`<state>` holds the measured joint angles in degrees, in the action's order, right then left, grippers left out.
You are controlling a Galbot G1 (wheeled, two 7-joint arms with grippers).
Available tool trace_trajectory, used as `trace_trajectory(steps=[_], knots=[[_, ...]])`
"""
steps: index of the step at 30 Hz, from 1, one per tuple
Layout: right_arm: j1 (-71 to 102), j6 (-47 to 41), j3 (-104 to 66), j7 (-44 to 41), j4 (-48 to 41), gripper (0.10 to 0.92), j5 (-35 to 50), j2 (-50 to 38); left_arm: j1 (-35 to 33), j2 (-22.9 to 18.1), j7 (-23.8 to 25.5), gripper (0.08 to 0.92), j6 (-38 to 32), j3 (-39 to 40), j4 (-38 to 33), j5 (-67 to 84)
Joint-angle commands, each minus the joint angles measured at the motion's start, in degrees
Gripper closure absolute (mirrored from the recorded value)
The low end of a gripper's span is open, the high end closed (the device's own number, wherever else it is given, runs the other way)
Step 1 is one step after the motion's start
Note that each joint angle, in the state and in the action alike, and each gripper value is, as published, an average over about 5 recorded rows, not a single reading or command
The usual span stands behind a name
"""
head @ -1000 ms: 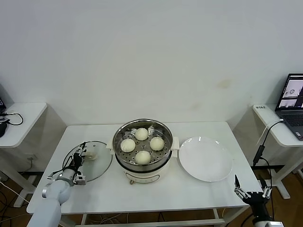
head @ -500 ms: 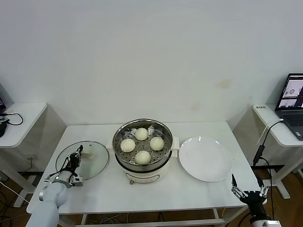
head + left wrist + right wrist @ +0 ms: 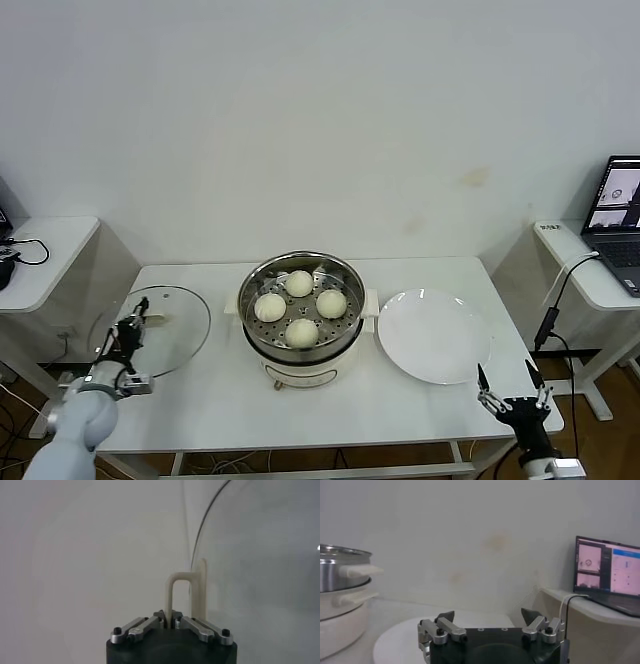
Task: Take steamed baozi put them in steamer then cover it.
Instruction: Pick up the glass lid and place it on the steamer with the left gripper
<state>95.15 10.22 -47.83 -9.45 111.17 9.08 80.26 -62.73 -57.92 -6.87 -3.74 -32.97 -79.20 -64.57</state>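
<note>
The steel steamer (image 3: 301, 302) on its white base stands at the table's middle with four cream-white baozi (image 3: 301, 331) on its perforated tray. My left gripper (image 3: 133, 323) is shut on the cream handle (image 3: 171, 596) of the clear glass cover (image 3: 160, 331) and holds it over the table's left edge, apart from the steamer. In the left wrist view the cover's glass (image 3: 260, 555) spreads broadly to the right of the handle. My right gripper (image 3: 510, 388) is open and empty at the table's front right corner; it also shows in the right wrist view (image 3: 488, 616), with the steamer (image 3: 342, 580) to one side.
A flat white plate (image 3: 433, 334) lies right of the steamer and shows in the right wrist view (image 3: 400, 637). Side tables stand at far left and far right; the right one carries an open laptop (image 3: 616, 222).
My left gripper has carried the cover leftward and a little up, away from the steamer to the table's left edge. My right gripper has shifted slightly left at the front right corner.
</note>
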Motion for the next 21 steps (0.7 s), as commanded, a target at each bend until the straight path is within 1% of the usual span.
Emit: trace_trajectory(steps=[1, 5, 8, 10, 14, 18, 21], knots=[[-0.17, -0.12, 1.15, -0.19, -0.26, 0.202, -0.15, -0.54, -9.59, 6.3, 8.33, 0.857, 6.01, -8.89, -18.99, 6.52], [-0.52, -0.15, 1.27, -0.25, -0.65, 0.203, -0.54, -0.51, -11.74, 7.97, 11.89, 0.857, 10.31, -9.93, -25.65, 11.75], [-0.55, -0.07, 1.09, -0.18, -0.97, 0.203, -1.28, -0.74, -12.66, 8.52, 14.28, 0.857, 14.71, -8.81, -30.76, 16.39], [-0.56, 0.09, 1.02, -0.11, -1.27, 0.203, -2.09, -0.91, -12.26, 8.19, 15.05, 0.857, 16.92, -7.06, -34.01, 17.2], [-0.86, 0.59, 1.2, 0.17, -1.93, 0.203, -5.03, -0.57, -8.62, 6.91, 15.56, 0.857, 20.34, 0.2, -37.55, 15.19], [-0.53, 1.65, 1.37, 0.89, -1.63, 0.202, -12.23, 1.15, -2.83, 4.24, 15.19, 0.857, 23.02, 10.32, -36.8, 11.87], [0.21, 1.79, 1.5, 1.36, -0.87, 0.202, -16.57, 2.51, 1.19, 1.54, 16.03, 0.857, 24.69, 17.01, -35.53, 8.15]])
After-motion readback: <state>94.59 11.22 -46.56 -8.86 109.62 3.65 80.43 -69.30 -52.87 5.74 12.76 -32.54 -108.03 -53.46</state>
